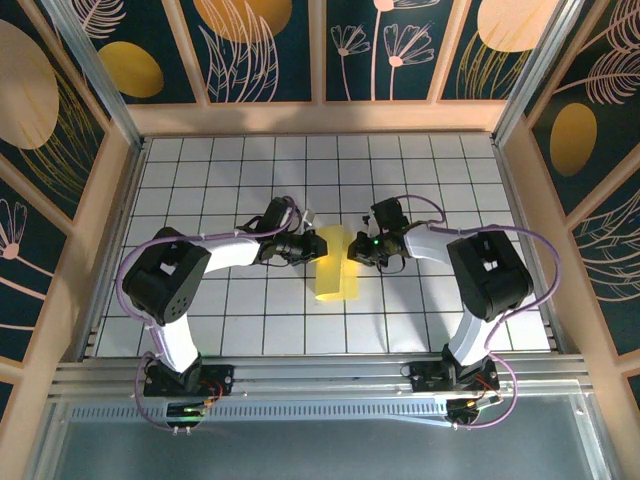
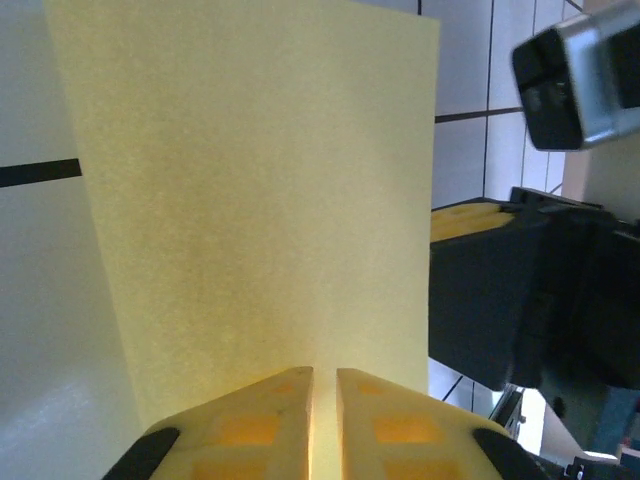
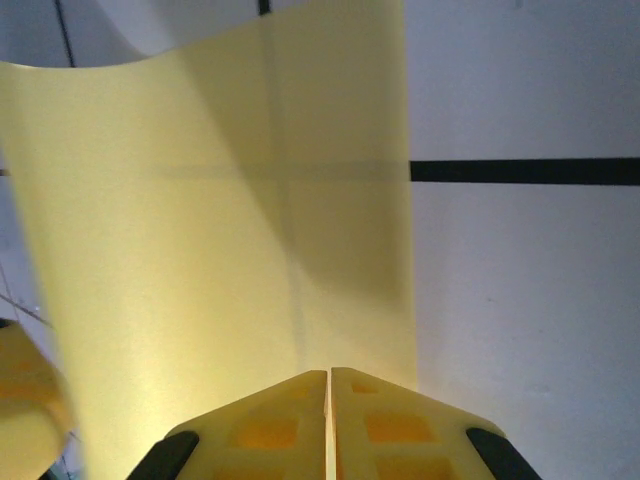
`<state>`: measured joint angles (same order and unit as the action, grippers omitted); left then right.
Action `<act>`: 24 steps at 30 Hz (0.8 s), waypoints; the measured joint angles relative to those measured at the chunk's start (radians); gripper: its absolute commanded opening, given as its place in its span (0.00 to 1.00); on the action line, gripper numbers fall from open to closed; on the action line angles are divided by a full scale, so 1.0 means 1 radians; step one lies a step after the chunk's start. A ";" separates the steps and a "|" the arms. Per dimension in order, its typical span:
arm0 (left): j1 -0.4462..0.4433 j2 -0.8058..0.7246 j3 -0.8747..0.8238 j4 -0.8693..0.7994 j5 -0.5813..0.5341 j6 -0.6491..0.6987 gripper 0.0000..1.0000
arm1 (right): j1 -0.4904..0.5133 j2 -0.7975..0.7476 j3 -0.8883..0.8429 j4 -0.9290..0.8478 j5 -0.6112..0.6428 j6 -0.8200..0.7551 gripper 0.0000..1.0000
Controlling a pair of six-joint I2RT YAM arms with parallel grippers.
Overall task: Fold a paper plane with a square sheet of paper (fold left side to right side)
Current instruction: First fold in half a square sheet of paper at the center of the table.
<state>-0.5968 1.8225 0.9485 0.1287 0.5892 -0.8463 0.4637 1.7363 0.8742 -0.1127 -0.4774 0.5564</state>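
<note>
As left gripper [image 2: 323,375] and right gripper [image 3: 329,374] pinch it, the pale-yellow square sheet of paper [image 1: 333,265] bows.

Bright, even overhead light; top view sharp. Wrist views softly blurred; grey shadow across paper [image 3: 330,200].

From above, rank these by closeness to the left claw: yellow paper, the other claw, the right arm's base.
1. yellow paper, pinched in the left gripper itself.
2. right gripper, just across the paper.
3. right arm's base, at the near right edge.
</note>
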 measured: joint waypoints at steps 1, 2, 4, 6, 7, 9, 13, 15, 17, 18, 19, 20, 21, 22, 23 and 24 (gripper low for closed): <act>0.000 0.000 0.000 -0.001 -0.003 0.000 0.08 | 0.000 -0.007 0.000 0.000 0.003 0.000 0.11; 0.000 0.000 0.000 -0.002 -0.005 0.000 0.08 | -0.002 -0.018 0.000 -0.001 0.006 0.000 0.11; 0.000 0.000 0.000 -0.002 -0.012 0.000 0.06 | -0.011 -0.042 -0.001 -0.001 0.010 -0.001 0.11; 0.000 0.000 0.000 -0.002 -0.017 0.000 0.05 | -0.029 -0.071 -0.010 0.000 0.010 -0.001 0.16; 0.000 0.000 0.000 -0.003 -0.019 0.000 0.04 | -0.040 -0.087 -0.019 0.000 0.008 -0.004 0.20; 0.000 0.000 0.000 -0.003 -0.023 -0.001 0.01 | -0.062 -0.119 -0.038 0.004 -0.003 -0.007 0.30; 0.000 0.000 0.000 -0.006 -0.025 0.000 0.00 | -0.083 -0.167 -0.079 0.040 -0.073 0.000 0.53; 0.000 0.000 0.000 -0.006 -0.025 0.000 0.00 | -0.082 -0.172 -0.093 0.071 -0.119 0.005 0.59; 0.000 0.000 0.000 -0.006 -0.025 0.000 0.00 | -0.076 -0.172 -0.105 0.102 -0.163 0.021 0.62; 0.000 0.000 0.000 -0.006 -0.025 0.000 0.00 | -0.073 -0.172 -0.107 0.112 -0.177 0.026 0.62; 0.000 0.000 0.000 -0.006 -0.025 0.000 0.00 | -0.067 -0.170 -0.107 0.127 -0.193 0.030 0.62; 0.000 0.000 0.000 -0.006 -0.025 0.000 0.00 | -0.061 -0.164 -0.107 0.144 -0.208 0.034 0.62; 0.000 0.000 0.000 -0.006 -0.025 0.000 0.00 | -0.054 -0.157 -0.107 0.157 -0.216 0.038 0.61; 0.000 0.000 0.000 -0.006 -0.025 0.000 0.00 | -0.045 -0.145 -0.107 0.171 -0.228 0.045 0.60; 0.000 0.000 0.000 -0.006 -0.025 0.000 0.00 | -0.038 -0.132 -0.107 0.183 -0.235 0.052 0.58; 0.000 0.000 0.000 -0.007 -0.025 0.000 0.00 | -0.030 -0.118 -0.107 0.192 -0.243 0.056 0.56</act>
<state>-0.5972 1.8229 0.9485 0.1219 0.5640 -0.8463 0.4339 1.6184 0.7673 0.0788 -0.7204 0.6128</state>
